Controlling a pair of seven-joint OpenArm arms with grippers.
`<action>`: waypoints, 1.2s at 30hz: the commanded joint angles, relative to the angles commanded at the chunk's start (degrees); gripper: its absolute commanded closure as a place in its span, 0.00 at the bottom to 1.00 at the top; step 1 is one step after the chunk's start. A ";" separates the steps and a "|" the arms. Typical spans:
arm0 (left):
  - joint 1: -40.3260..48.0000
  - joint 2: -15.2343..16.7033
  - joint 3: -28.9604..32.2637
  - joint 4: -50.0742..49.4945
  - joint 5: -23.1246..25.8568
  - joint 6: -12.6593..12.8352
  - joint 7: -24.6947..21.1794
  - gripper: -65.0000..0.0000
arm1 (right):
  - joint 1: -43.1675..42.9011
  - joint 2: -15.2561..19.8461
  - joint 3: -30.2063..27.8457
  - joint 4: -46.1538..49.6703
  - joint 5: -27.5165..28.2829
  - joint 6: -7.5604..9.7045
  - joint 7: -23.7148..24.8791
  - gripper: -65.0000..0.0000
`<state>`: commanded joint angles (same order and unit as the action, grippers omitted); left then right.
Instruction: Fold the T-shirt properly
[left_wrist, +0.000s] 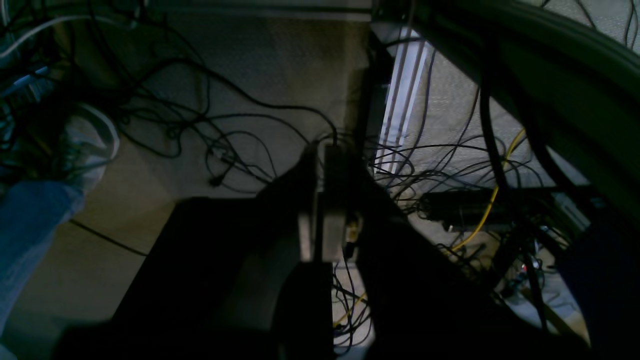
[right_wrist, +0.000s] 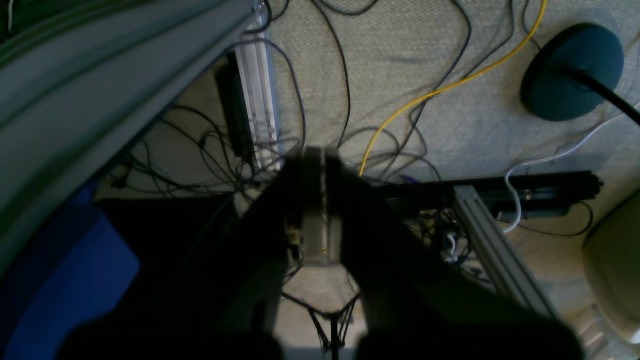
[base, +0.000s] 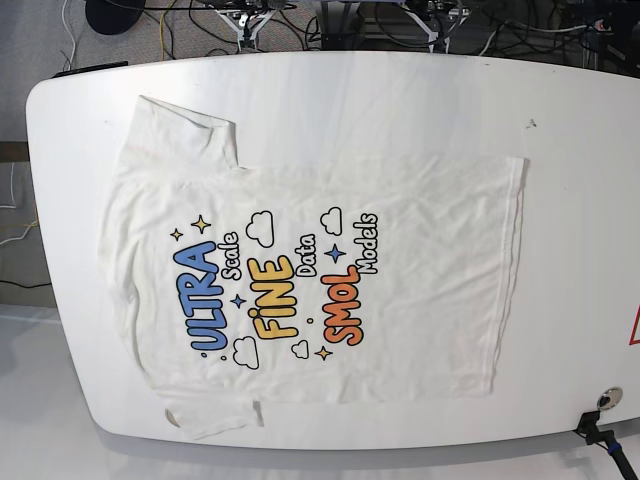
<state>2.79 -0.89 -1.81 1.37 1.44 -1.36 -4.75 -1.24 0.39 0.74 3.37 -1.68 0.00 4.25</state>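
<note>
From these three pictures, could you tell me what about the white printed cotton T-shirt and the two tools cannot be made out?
- Base view: both arms appear at the top edge; the white printed cotton T-shirt lies print up, hiding its reverse. The neck opening cannot be made out.
- Left wrist view: the left tool is dark; it looks closed. Shirt out of frame.
- Right wrist view: the right tool is equally shadowed and looks closed. Floor cables show.
- The white oval table is cut off at the right.

The white T-shirt lies spread flat, print up, on the table.
</note>
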 joint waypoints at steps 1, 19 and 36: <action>0.00 -0.07 0.07 -0.03 0.03 -0.01 -0.04 1.00 | -0.03 -0.02 -0.01 0.08 -0.06 -0.16 -0.05 1.00; 1.08 0.17 -0.06 -0.26 -0.06 -0.51 -1.06 1.00 | -0.66 -0.01 0.10 0.01 0.05 -0.49 0.27 1.00; 1.36 -0.02 -0.08 0.42 -0.22 -0.51 -1.41 1.00 | -0.70 0.11 0.18 0.81 0.00 0.21 0.40 1.00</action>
<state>4.15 -0.91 -1.90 1.79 1.21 -1.87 -6.17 -1.94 0.50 0.92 4.18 -1.69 0.20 4.65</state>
